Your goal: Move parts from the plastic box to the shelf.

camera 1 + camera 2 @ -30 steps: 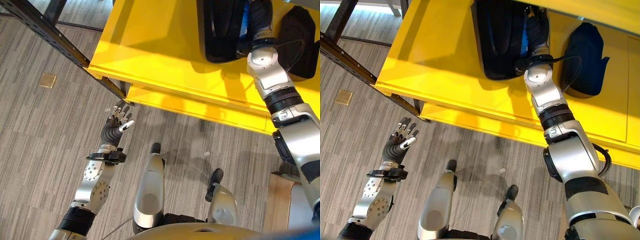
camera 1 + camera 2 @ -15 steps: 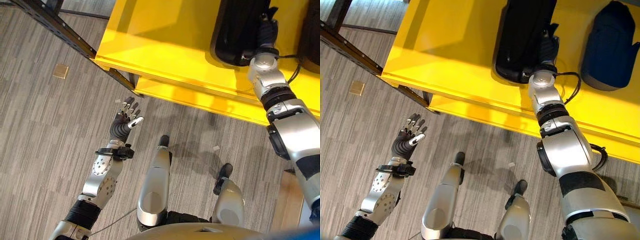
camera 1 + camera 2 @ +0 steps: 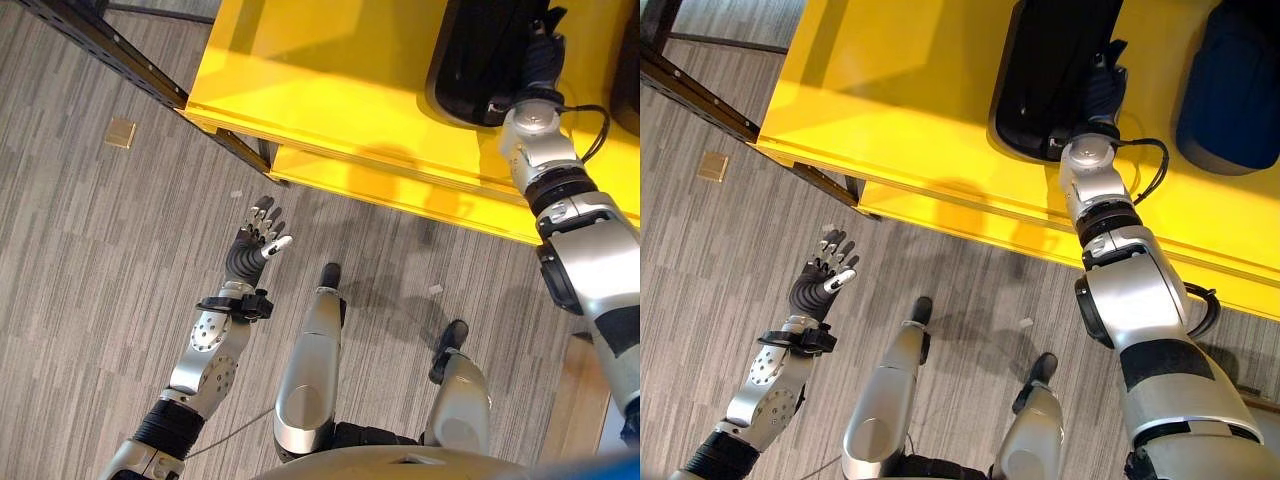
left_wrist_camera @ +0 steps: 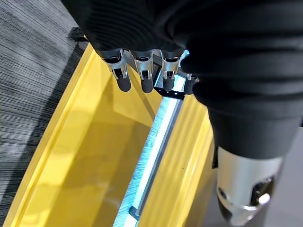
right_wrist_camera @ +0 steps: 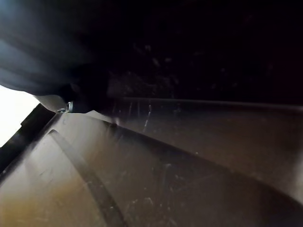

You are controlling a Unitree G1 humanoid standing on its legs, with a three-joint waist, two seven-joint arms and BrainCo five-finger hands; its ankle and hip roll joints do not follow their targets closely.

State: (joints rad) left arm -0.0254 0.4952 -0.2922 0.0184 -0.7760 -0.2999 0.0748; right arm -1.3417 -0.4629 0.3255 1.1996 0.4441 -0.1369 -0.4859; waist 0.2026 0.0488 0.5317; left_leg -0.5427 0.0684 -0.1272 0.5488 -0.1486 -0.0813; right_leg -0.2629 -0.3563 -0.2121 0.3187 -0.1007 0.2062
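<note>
Grey floor under me, yellow shelf (image 3: 900, 110) ahead. My right hand (image 3: 1102, 90) rests on the black part (image 3: 1050, 70) there, grip unclear. Left hand (image 3: 255, 245) hangs empty, fingers spread.

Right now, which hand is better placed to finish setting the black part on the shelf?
Right. The right hand is already on the black part on the yellow shelf; the left hand hangs open over the floor.

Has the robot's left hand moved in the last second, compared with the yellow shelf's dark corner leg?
Yes. The left hand has drawn back slightly from the yellow shelf's dark leg, toward the robot.
</note>
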